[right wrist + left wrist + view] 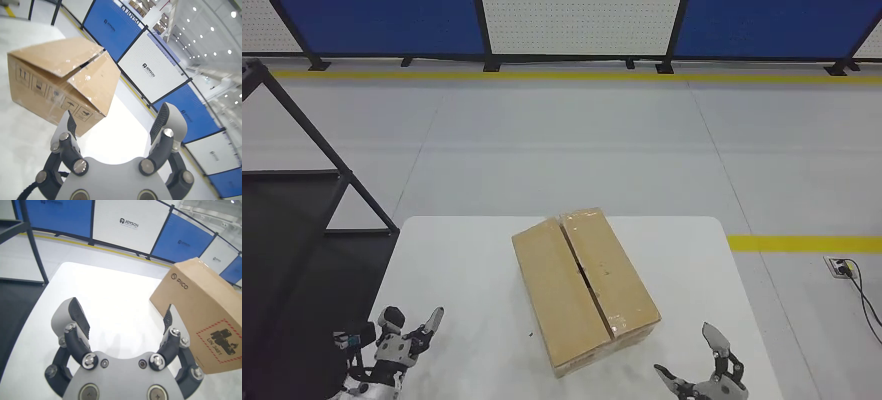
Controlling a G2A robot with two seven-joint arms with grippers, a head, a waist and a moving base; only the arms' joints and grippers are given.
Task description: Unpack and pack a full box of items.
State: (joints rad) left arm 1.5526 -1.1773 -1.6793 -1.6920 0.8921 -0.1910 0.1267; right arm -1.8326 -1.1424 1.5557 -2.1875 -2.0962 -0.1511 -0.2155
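Note:
A brown cardboard box (582, 285) stands in the middle of the white table (462, 270), its two top flaps folded down with a narrow gap along the seam. My left gripper (414, 323) is open over the table's near left corner, apart from the box, nothing between its fingers (78, 317). In the left wrist view the box (196, 313) shows a printed side with a red dashed label. My right gripper (694, 350) is open near the table's near right corner, close to the box's near end. The right wrist view shows the box (62, 79) with taped flaps slightly raised.
A black metal rack (292, 190) stands left of the table. Blue and white partition panels (572, 25) line the far side of the floor, behind a yellow line. Bare tabletop lies left and right of the box.

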